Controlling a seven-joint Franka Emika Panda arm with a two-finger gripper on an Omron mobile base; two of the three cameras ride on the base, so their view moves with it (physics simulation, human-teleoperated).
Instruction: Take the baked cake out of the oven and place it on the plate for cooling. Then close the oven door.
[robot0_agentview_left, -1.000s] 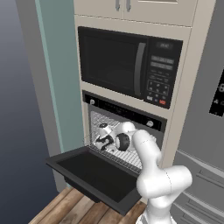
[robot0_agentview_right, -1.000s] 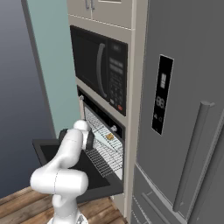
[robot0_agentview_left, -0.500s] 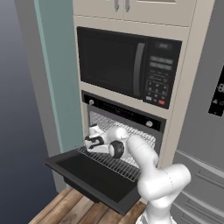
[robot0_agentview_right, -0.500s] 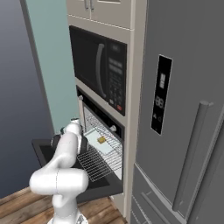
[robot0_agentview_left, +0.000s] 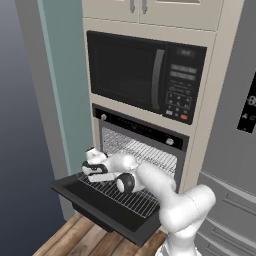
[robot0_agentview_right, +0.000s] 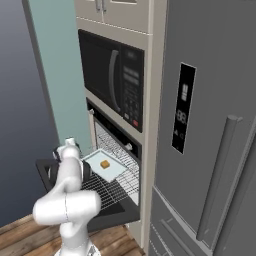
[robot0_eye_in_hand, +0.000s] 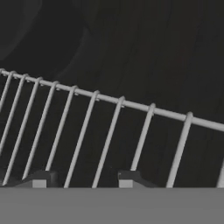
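Black built-in wall oven (robot0_agentview_left: 142, 145) sat under the black microwave with keypad (robot0_agentview_left: 145, 75); its wide black drop-down oven door (robot0_agentview_left: 107, 207) lay flat open, which gave the arm a way in. Silver wire rack (robot0_agentview_left: 120, 192) was drawn out over the door, presumably to bring the load forward, within reach.

In the right base view a small tan square of cake (robot0_agentview_right: 105, 164) sat in the middle of a pale flat square tray (robot0_agentview_right: 106, 166) on that rack, just in front of the oven mouth. Cake was not lifted; nothing gripped it.

Gripper (robot0_agentview_left: 92, 167) hung low over the rack's front left edge, beside the tray, not on it. In the hand view both dark finger tips (robot0_eye_in_hand: 131, 177) stood apart above the rack's front bar (robot0_eye_in_hand: 118, 103) with only wires between them, nothing clamped. My read: that was the rack-pull pose, not a cake grasp.

Plate wasn't visible from here. Door was not yet closed; most of the task was left.
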